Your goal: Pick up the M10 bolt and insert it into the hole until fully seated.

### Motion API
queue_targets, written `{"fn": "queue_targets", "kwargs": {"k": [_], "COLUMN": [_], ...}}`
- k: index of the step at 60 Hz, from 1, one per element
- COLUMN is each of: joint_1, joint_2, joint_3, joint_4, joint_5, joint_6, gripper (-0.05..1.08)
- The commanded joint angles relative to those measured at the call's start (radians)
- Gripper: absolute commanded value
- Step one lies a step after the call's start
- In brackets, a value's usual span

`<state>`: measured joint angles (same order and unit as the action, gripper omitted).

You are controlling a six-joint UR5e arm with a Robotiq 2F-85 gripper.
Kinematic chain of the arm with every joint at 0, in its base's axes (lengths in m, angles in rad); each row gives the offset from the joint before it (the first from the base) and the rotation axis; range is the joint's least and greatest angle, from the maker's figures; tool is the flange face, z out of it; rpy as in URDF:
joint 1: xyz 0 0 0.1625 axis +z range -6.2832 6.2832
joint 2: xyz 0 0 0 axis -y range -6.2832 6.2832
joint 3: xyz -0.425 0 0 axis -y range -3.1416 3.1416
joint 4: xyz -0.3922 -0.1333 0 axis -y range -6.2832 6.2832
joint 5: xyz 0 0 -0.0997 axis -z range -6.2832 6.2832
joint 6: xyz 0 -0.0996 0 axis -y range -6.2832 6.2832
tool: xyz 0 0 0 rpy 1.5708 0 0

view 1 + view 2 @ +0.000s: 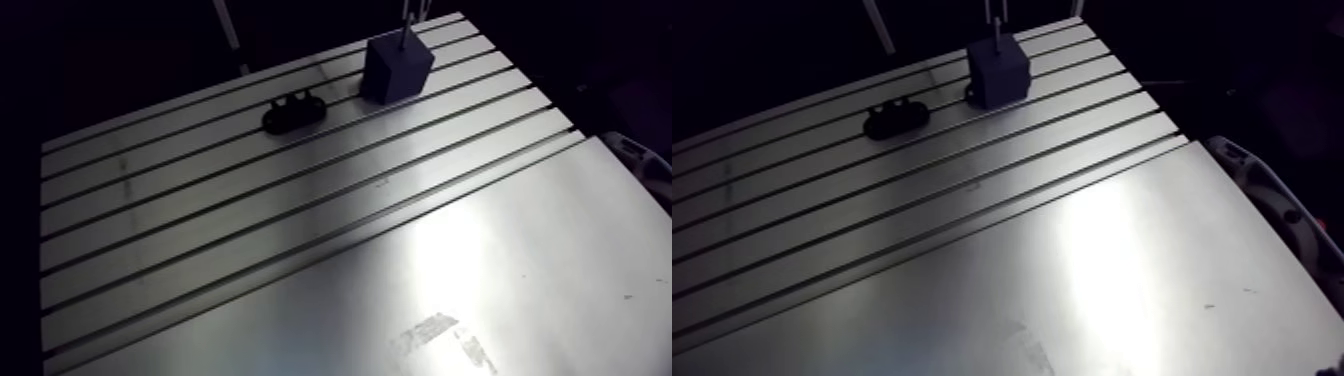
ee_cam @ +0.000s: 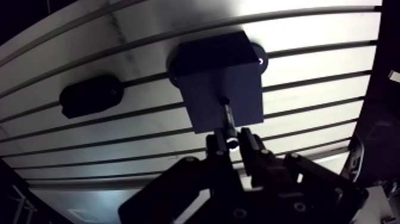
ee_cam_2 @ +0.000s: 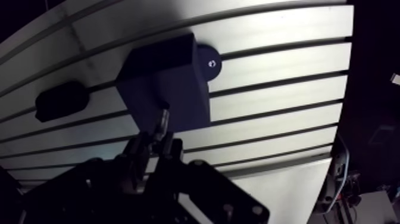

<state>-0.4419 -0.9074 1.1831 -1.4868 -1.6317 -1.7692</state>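
Observation:
In the wrist view my gripper [image 2: 231,142] is shut on the M10 bolt [image 2: 226,119], a thin shiny shank held upright between the two fingers. The bolt's lower end meets the hole [image 2: 224,101] in the top face of the dark grey block [image 2: 220,77]. In the arm view the same block [image 1: 395,68] stands on the far slotted part of the table, with the bolt [image 1: 404,38] rising from its top. The gripper above it is lost in the dark there.
A low black holder [image 1: 293,110] lies on the slots beside the block, apart from it. The near half of the table is a smooth metal plate [image 1: 500,260]. A white object [image 1: 1272,200] sits just off the table's right edge.

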Motion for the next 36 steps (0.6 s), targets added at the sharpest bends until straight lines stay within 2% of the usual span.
{"fn": "queue_targets", "kwargs": {"k": [1, 36], "joint_1": [0.002, 0.002], "joint_2": [0.000, 0.000], "joint_3": [0.002, 0.005], "joint_4": [0.000, -0.002], "joint_5": [-0.001, -0.001], "joint_6": [0.001, 0.000], "gripper": [1.07, 1.07]}}
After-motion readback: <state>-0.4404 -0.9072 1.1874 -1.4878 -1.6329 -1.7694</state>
